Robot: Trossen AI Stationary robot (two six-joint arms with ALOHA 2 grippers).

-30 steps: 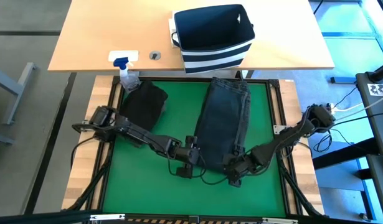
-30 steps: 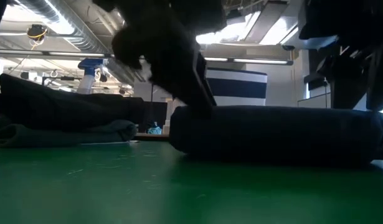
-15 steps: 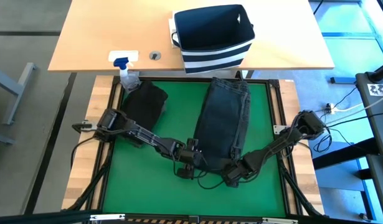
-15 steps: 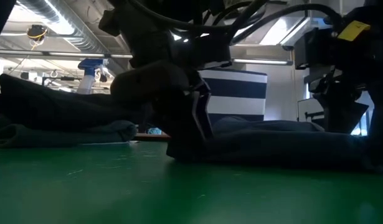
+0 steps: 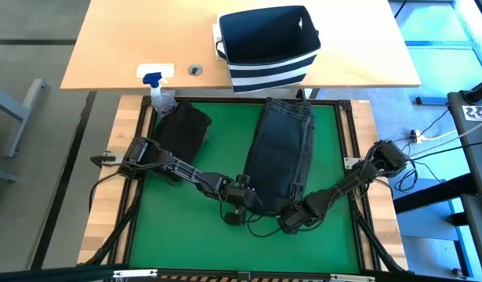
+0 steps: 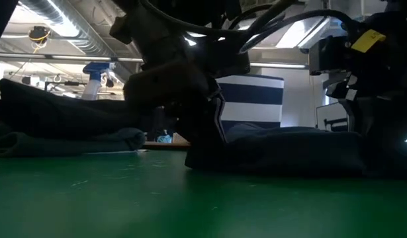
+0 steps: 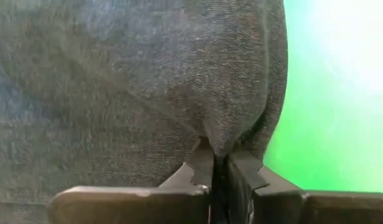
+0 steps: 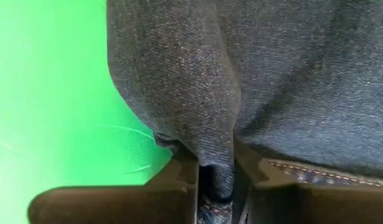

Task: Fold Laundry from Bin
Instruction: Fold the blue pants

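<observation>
Left gripper [image 5: 245, 196] is clenched on the near left corner of the dark denim garment [image 5: 281, 157]; the left wrist view shows cloth pinched into a narrow fold between the two fingers [image 7: 200, 171]. Right gripper [image 5: 291, 215] grips the near right corner the same way, a bunched ridge of denim with a stitched seam caught between its fingers [image 8: 256, 174]. The garment lies lengthwise, folded into a long strip, on the green mat [image 5: 186, 235], its far end near the mat's far edge. A second, black garment [image 5: 182, 129] sits crumpled at the mat's far left corner, apart from the denim. The mat is framed by pale wooden boards. Beyond it stands a light wood table [image 5: 123, 47] carrying the navy bin [image 5: 268, 47] with white stripes, and a spray bottle [image 5: 158, 90] with a blue nozzle at its near edge. From table height, ceiling ducts and strip lights show in the room behind.
</observation>
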